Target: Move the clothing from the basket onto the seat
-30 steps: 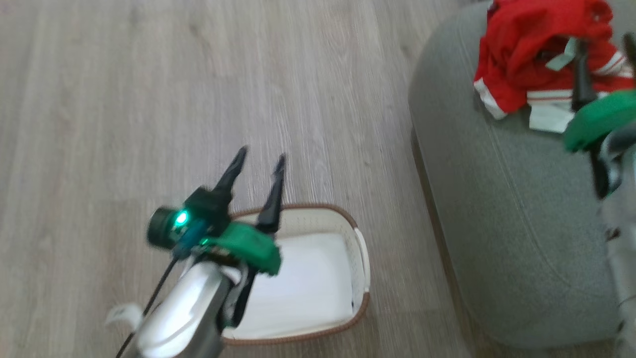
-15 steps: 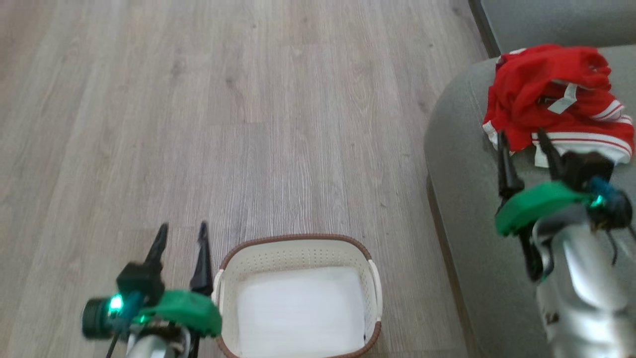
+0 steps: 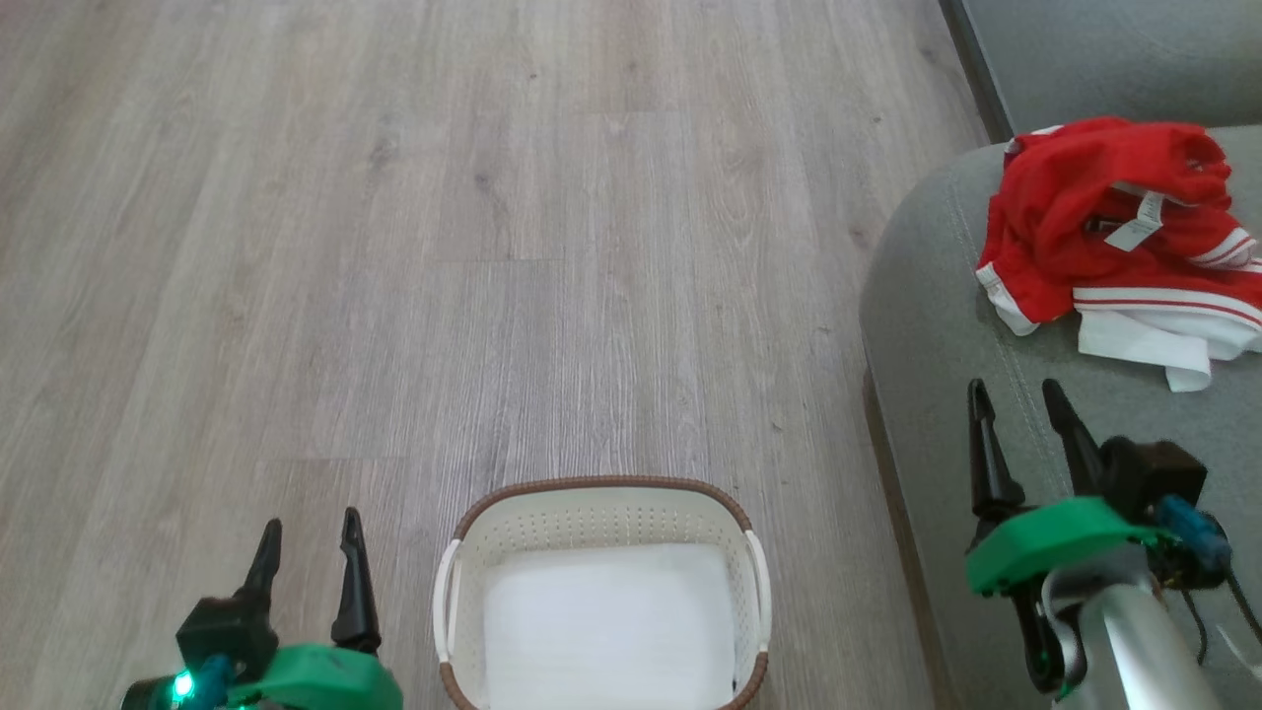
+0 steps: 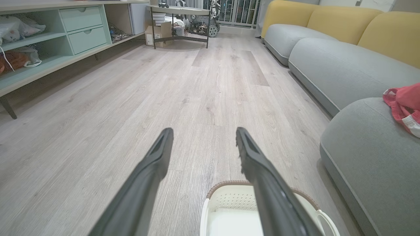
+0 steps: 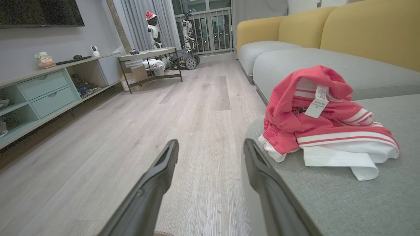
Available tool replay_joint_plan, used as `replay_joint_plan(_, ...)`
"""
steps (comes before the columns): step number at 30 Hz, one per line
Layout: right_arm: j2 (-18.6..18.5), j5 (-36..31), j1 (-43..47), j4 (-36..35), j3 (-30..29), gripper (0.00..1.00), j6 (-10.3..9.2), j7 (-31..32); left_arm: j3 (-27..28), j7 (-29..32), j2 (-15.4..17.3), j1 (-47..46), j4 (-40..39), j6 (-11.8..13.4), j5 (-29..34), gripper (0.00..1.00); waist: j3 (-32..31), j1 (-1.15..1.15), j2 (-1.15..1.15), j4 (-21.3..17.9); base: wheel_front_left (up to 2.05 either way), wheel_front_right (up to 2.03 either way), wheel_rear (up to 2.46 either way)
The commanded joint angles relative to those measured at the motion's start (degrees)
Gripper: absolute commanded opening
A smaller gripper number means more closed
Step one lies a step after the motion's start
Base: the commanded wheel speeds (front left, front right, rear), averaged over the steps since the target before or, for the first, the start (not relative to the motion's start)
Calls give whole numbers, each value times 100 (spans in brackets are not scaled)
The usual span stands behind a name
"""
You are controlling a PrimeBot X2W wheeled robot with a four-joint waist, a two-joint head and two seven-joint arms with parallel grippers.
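Crumpled red, white-banded clothing (image 3: 1104, 222) heaped, label showing.

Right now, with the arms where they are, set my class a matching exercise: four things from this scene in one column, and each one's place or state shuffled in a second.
Column A
1 clothing
2 basket
3 left gripper
4 right gripper

Column B
a open, above the seat
b heaped on the seat
c open, above the floor beside the basket
d standing on the floor, white bottom bare

Pairs: 1-b, 2-d, 3-c, 4-a
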Motion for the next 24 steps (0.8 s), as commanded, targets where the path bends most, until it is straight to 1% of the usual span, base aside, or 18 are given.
replay_joint_plan(1,20,19,-74,-287,169,100,40,-60,280,-56,-3,-137,-231,-15,66,100,-19,0,0,29,0,0,0)
replay_joint_plan(11,21,91,463,-730,447,100,40,-60,529,-56,-183,93,-329,-153,248,100,-77,0,0,116,0,0,0)
replay_joint_plan(24,21,-8,630,-755,606,100,40,-60,700,-56,-303,108,-335,-330,439,100,-143,0,0,136,0,0,0)
